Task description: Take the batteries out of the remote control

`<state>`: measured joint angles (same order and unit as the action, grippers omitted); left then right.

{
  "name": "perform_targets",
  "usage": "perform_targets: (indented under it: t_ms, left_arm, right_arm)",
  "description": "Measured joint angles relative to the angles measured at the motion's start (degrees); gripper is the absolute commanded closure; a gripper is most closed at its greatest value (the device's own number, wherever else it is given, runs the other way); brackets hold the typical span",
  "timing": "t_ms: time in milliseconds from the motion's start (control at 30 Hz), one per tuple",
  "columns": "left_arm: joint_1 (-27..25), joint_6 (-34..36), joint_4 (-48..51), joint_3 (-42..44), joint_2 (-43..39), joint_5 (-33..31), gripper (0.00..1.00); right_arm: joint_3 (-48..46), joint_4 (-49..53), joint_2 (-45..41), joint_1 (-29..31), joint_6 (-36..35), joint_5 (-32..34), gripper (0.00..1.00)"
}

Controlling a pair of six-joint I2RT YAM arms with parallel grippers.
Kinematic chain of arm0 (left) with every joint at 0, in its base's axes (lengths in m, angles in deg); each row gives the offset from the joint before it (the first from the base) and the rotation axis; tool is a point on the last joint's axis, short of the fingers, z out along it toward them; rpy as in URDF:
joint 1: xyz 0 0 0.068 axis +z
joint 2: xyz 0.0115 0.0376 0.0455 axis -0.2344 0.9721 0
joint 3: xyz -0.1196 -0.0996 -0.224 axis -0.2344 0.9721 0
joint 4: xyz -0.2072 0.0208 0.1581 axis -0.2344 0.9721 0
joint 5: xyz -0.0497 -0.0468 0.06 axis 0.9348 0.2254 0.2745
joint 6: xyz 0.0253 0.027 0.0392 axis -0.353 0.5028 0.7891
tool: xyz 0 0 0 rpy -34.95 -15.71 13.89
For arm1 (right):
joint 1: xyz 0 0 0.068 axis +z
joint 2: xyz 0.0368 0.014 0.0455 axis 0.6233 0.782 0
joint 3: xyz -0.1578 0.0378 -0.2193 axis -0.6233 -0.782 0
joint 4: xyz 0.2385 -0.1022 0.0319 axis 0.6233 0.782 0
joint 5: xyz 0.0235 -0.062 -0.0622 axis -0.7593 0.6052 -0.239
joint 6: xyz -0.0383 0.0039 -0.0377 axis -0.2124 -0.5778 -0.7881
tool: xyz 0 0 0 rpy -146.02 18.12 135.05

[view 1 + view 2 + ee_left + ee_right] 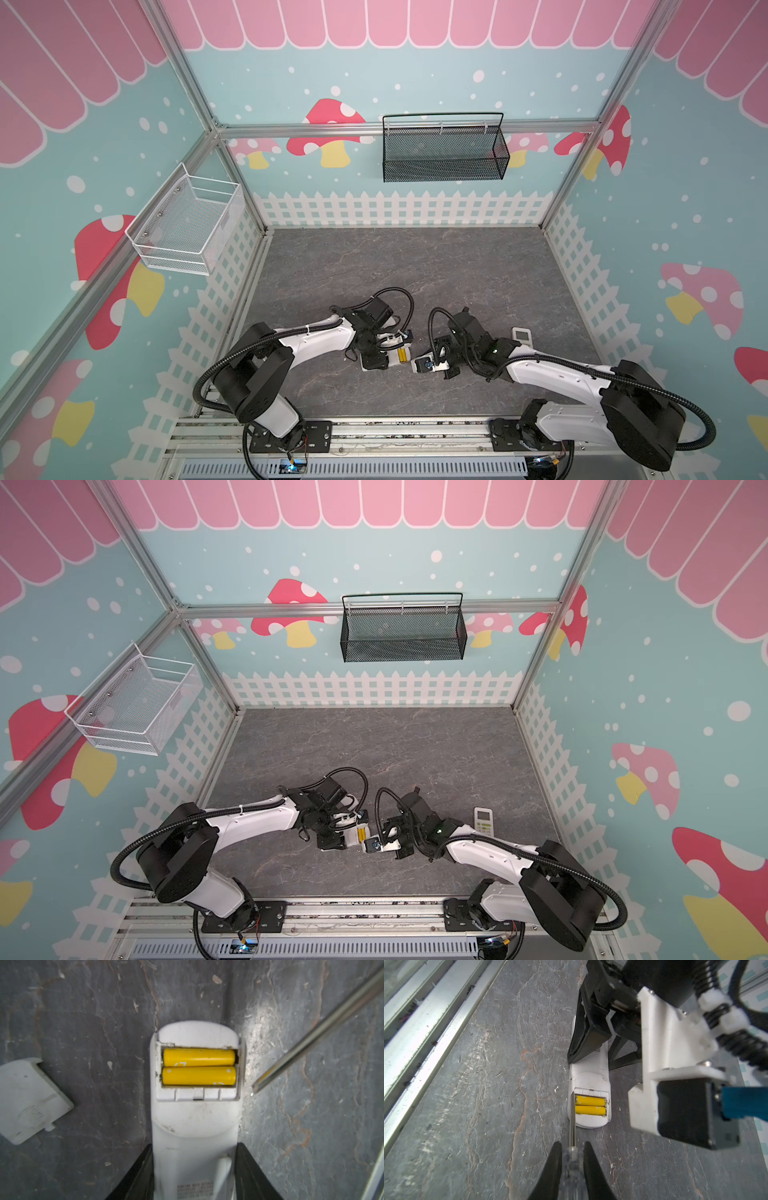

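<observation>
My left gripper is clamping the remote control, steadying it for prying. My right gripper is pinching the screwdriver, tip just beside the batteries lying in the open compartment.

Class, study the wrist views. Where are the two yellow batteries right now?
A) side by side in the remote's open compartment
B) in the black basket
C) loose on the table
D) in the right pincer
A: the yellow batteries sit side by side in the uncovered compartment of the remote.
</observation>
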<state>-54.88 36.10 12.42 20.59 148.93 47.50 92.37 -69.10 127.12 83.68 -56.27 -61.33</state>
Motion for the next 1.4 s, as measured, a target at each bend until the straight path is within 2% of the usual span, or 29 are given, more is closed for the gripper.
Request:
perform_targets:
  t_ms: [667,1033,1400]
  left_arm:
    - [0.0,0.0,0.0,0.0,0.0,0.0,1.0]
    - [0.0,-0.3,0.0,0.0,0.0,-0.3,1.0]
    - [-0.9,1.2,-0.3,-2.9,0.1,-9.8,1.0]
  right_arm:
    - [0.0,-0.6,1.0,0.2,0.0,2.3,1.0]
    - [-1.2,-2.5,0.2,1.5,0.0,6.1,1.0]
    - [-2.6,-8.4,-2.3,-0.6,0.6,14.4,1.0]
